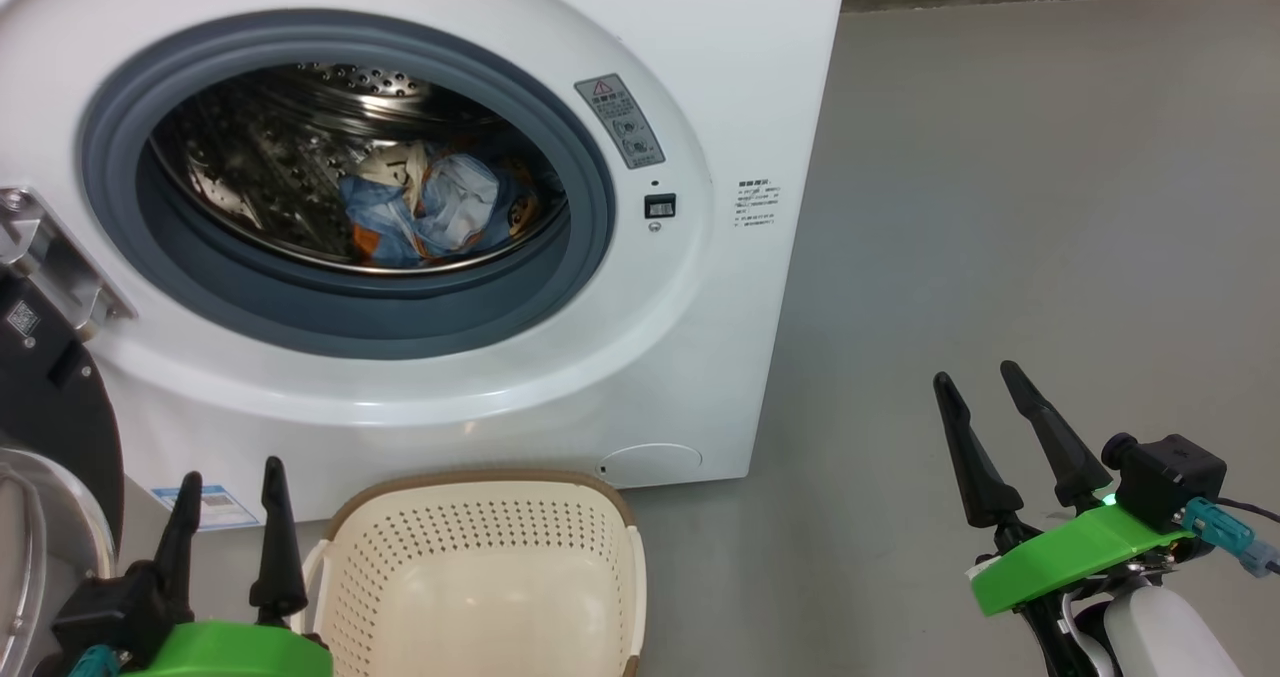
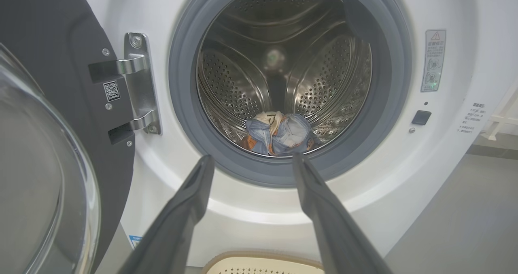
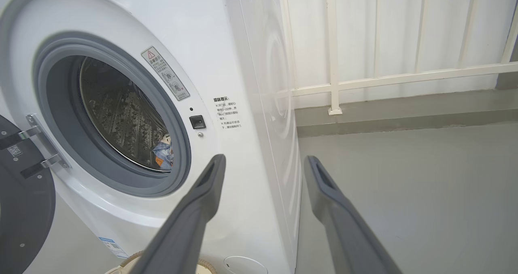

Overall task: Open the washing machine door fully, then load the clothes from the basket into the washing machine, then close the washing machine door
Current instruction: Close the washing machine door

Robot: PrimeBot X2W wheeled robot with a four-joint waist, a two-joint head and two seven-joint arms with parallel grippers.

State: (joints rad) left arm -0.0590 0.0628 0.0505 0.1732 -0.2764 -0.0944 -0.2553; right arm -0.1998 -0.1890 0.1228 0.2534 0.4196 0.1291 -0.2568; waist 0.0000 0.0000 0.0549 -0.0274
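The left arm is held low in front of the big white front-loading washing machine (image 1: 700, 107). Its green-cased wrist is set just beside the left wall of the small cream perforated plastic basket (image 1: 480, 527) with the brown woven-look rim. The left gripper (image 1: 231, 470) is aimed at the lower edge of the drum opening, as is seen along its fingers in the left wrist view. Its two long dark fingers are spread wide apart; nothing is held between them and nothing is touched.

The right arm is held out to the right of the machine, above the grey floor (image 1: 1000, 207), well apart from the basket. The right gripper (image 1: 977, 374) is pointed toward the machine's front right corner. Its fingers are likewise spread wide, with nothing gripped and nothing touched.

The large round door (image 2: 60, 31) with the glossy black rim and clear glass bowl is swung open to the left on its steel hinge (image 2: 139, 83). The light blue, bear-printed clothes (image 1: 440, 207) with cream-white parts are bunched at the bottom of the perforated steel drum (image 2: 323, 75), behind the grey rubber ring (image 1: 590, 207). The basket is stood on the floor just before the machine, below the opening, with its bare cream bottom showing.
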